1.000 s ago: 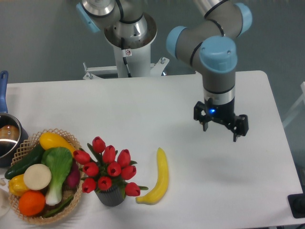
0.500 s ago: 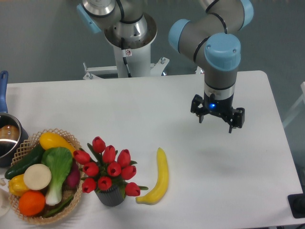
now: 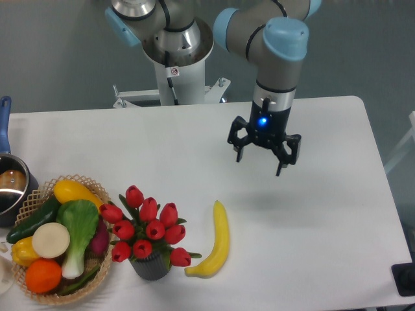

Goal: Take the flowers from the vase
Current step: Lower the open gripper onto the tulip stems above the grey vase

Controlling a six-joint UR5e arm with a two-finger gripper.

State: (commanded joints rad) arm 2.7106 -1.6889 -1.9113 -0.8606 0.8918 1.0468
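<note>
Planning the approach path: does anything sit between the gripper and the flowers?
Nothing visible does. The gripper hangs open above bare table, up and right of the flowers. The banana lies right of the vase, off that line.

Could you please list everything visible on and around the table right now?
flowers: about ten, red tulips, standing in the vase, front left of centre
vase: one, dark grey, near the front edge
banana: one, yellow, lying just right of the vase
wicker basket: one, tan, front left, holding mixed produce
pot: one, blue-handled, at the left edge
table: one, white
gripper: one, black, open, hovering above the table centre, empty
arm: one, grey with blue caps
</note>
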